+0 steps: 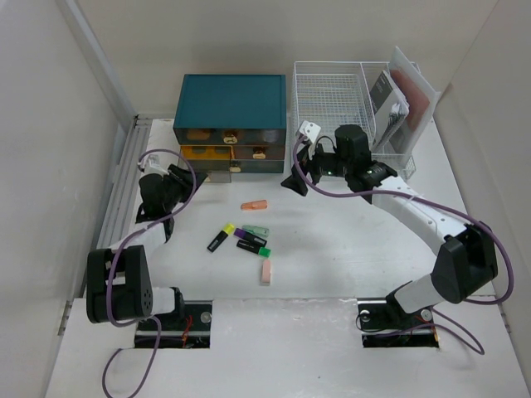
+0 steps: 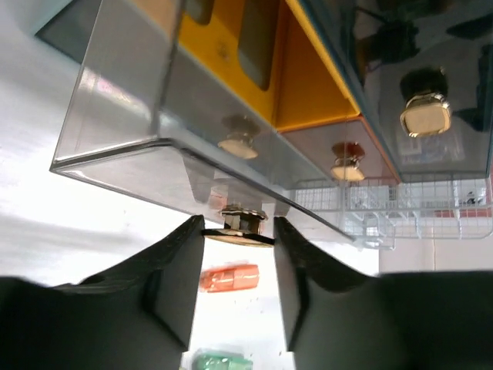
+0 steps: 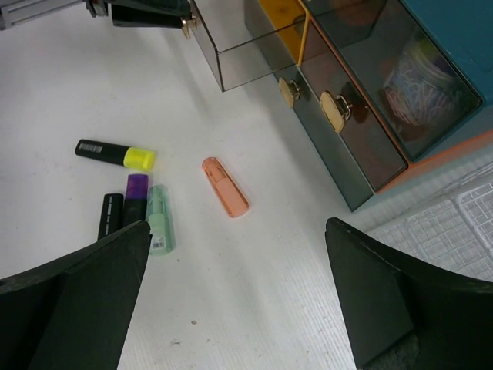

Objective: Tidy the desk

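The white desk (image 1: 348, 257) holds loose markers in its middle: an orange highlighter (image 1: 254, 205) (image 3: 226, 187) (image 2: 229, 277), a yellow-capped black one (image 1: 221, 236) (image 3: 115, 153), a purple-capped one (image 1: 246, 235) (image 3: 136, 193), a pale green one (image 1: 255, 230) (image 3: 159, 218) and a peach one (image 1: 265, 270). My left gripper (image 1: 189, 178) (image 2: 239, 233) is letting go of the brass knob (image 2: 239, 222) of the clear bottom drawer (image 2: 139, 100), which stands pulled out of the teal drawer box (image 1: 230, 99). My right gripper (image 1: 294, 182) (image 3: 237, 227) is wide open and empty above the desk, right of the orange highlighter.
A white wire-mesh tray rack (image 1: 332, 95) stands at the back right with papers (image 1: 406, 99) upright in it. My right gripper is by its front left corner. The other smoked drawers (image 3: 347, 123) are closed. Walls stand on both sides.
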You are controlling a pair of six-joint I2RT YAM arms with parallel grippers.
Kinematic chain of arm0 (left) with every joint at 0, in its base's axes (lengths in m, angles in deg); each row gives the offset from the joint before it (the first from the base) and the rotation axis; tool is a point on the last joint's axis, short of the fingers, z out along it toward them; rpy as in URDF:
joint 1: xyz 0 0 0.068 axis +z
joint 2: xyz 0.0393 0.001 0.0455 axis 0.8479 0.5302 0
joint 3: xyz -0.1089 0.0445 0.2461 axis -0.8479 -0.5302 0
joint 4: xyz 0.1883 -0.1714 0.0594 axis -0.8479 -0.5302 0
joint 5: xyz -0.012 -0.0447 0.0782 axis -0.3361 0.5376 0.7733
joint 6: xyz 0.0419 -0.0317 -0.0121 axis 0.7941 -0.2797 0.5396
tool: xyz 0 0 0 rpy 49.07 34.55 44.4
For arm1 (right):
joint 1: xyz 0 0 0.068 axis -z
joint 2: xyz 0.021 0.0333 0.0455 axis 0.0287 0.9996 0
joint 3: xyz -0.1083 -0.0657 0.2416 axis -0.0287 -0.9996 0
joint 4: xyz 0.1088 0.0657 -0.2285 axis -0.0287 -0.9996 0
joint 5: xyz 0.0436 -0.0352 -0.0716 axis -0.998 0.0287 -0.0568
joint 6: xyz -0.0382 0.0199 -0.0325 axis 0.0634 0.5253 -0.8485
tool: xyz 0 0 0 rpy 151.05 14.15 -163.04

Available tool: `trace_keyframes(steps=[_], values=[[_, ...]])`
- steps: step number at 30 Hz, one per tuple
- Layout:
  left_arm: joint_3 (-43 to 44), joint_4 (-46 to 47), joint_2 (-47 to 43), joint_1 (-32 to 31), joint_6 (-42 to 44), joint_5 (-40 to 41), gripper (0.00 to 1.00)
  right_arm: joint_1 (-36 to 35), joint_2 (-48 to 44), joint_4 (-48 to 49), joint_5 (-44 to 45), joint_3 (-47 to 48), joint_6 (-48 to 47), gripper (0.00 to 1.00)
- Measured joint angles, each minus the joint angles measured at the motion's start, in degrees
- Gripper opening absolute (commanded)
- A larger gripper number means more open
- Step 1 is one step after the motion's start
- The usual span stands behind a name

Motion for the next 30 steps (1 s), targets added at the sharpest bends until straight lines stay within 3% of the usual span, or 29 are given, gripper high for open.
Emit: trace_keyframes(steps=[1, 4, 5, 8, 12, 16, 21, 25, 28, 30], values=[[-0.3, -0.5, -0.6, 0.0, 0.1, 0.0, 0.53, 0.0, 0.0, 0.2, -0.3, -0.2, -0.2, 1.0], [-0.9, -2.2, -1.7, 0.0, 0.8, 0.0, 0.72, 0.0, 0.0, 0.2, -0.7, -0.6, -0.5, 1.0], [-0.9, -2.9, -1.8, 0.0, 1.0, 0.0, 0.84, 0.0, 0.0, 0.2, -0.9, -0.6, -0.6, 1.0], [-0.9, -4.3, -1.8, 0.0, 1.2, 0.0, 0.96, 0.0, 0.0, 0.2, -1.4, -0.6, -1.1, 1.0], [-0.9, -6.6, -2.9, 0.0, 1.2, -0.2, 0.98, 0.0, 0.1, -1.2, -2.9, -0.6, -3.2, 0.98], [-0.9, -11.3, -7.9, 0.0, 2.4, -0.9, 0.91, -0.7, 1.4, -5.9, -4.1, 0.4, -9.2, 0.86], [0.5, -21.2, -19.8, -0.4, 7.8, -1.3, 0.64, -7.3, 6.3, -10.0, -1.6, 0.8, -16.9, 0.6], [6.6, -28.9, -25.1, -3.3, 14.8, 1.2, 0.31, -13.5, 10.8, -12.0, 2.7, 0.8, -19.5, 0.35], [9.4, -32.4, -28.7, -5.7, 20.4, 4.2, 0.23, -17.1, 13.5, -13.8, 4.0, 1.2, -21.5, 0.37], [9.8, -34.3, -32.3, -7.2, 23.7, 7.2, 0.24, -18.4, 14.6, -16.1, 3.9, 1.5, -24.2, 0.46]])
